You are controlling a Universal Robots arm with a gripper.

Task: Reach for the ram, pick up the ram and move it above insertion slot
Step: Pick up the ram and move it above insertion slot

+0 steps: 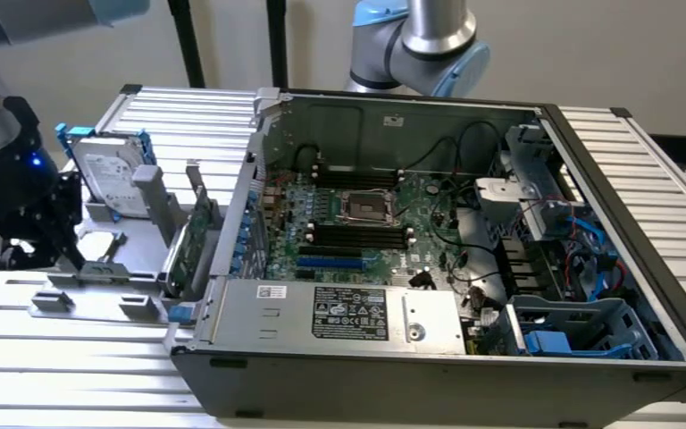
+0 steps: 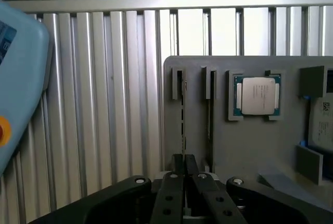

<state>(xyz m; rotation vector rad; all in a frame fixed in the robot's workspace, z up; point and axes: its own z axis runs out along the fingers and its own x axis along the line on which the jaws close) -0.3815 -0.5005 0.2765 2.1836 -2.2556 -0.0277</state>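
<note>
Between gripper (image 2: pixel 183 161) fingertips: ram (image 2: pixel 182 117), clamped, above holder (image 2: pixel 250 151).

Ram (image 2: pixel 183 114) seen edge-on, chips not readable, one end hidden behind gripper (image 2: pixel 183 157); gripper body cut by frame edge. Exterior view: at 9 o'clock of case (image 1: pixel 319 384), ram too small to tell.

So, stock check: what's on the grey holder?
A hard drive, an expansion card and a processor; the ram is held edge-on above it. The tool covers the ram's near end.
</note>
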